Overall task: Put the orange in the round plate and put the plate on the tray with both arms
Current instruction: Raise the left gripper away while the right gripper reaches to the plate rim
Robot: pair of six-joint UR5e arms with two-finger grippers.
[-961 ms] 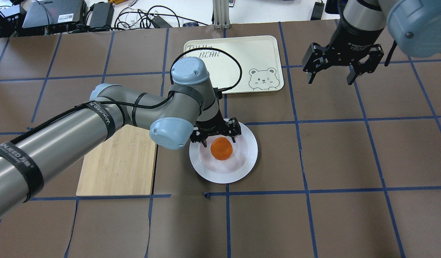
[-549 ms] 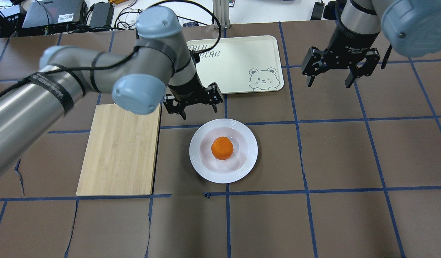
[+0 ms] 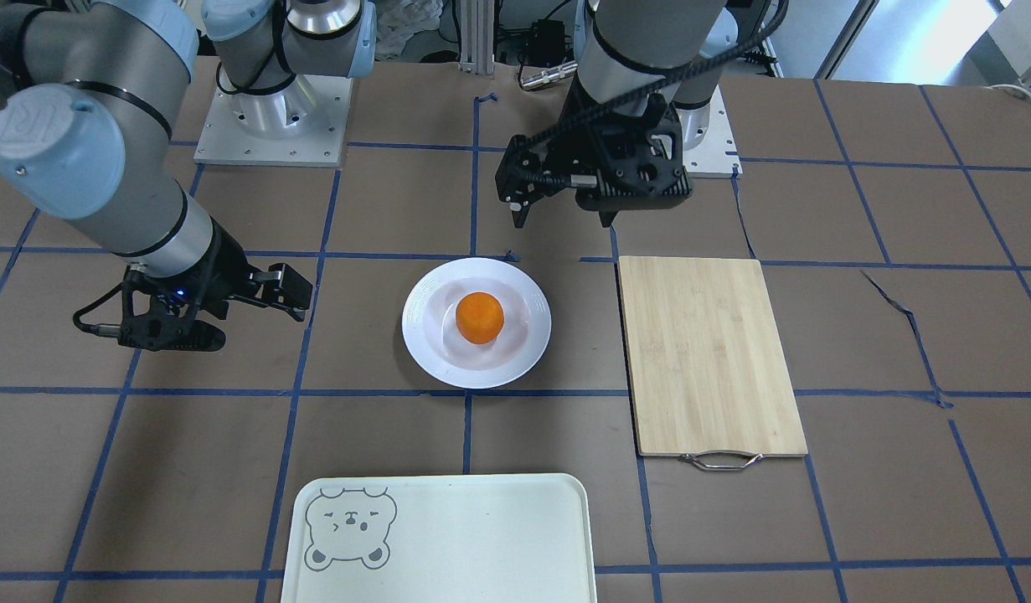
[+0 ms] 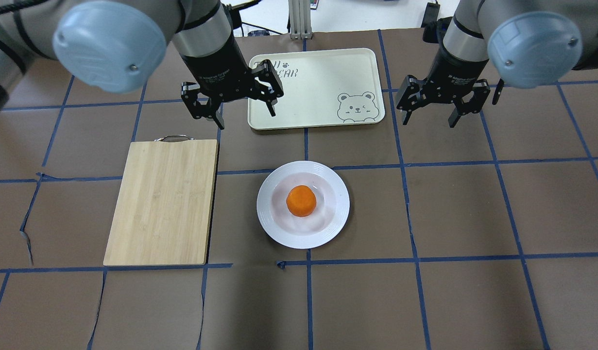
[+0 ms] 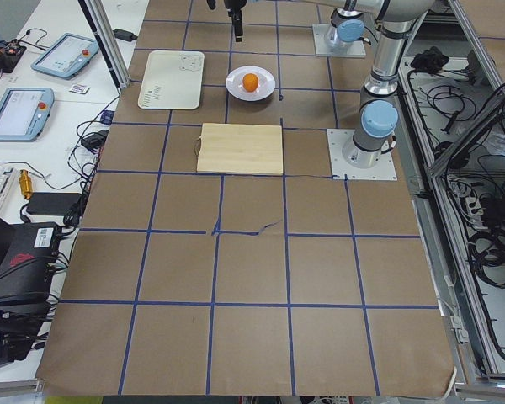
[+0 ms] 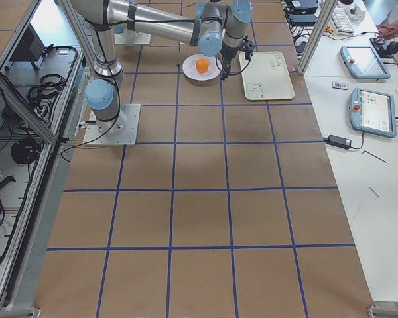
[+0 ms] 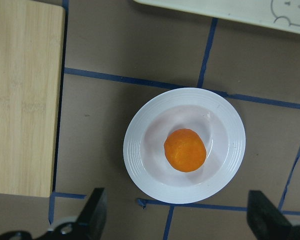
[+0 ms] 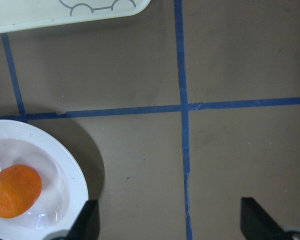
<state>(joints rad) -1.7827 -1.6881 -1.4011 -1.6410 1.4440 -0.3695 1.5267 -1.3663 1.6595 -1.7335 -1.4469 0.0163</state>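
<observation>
The orange (image 4: 301, 201) (image 3: 480, 317) lies in the well of the round plate (image 4: 335, 218) (image 3: 427, 352) at mid-table, with nothing touching it. The cream tray (image 4: 318, 78) (image 3: 481, 536) with the bear face lies beyond the plate, bare. My left gripper (image 4: 245, 116) (image 3: 563, 222) hangs open and high over the tray's near left corner, holding nothing. My right gripper (image 4: 431, 120) (image 3: 260, 327) hangs open and empty to the right of the tray. The left wrist view looks straight down on the orange (image 7: 185, 150) and the plate (image 7: 140, 170); the right wrist view catches the plate (image 8: 75, 175) at its lower left.
A bamboo cutting board (image 4: 162, 204) (image 3: 708, 352) with a metal handle lies left of the plate, a hand's width from it. Brown paper with blue tape lines covers the table. Cables and electronics sit past the far edge.
My left gripper, open around the orange on the plate a second ago, has lifted and pulled back toward the tray, leaving the orange behind. The right gripper drifted slightly left and lower.
</observation>
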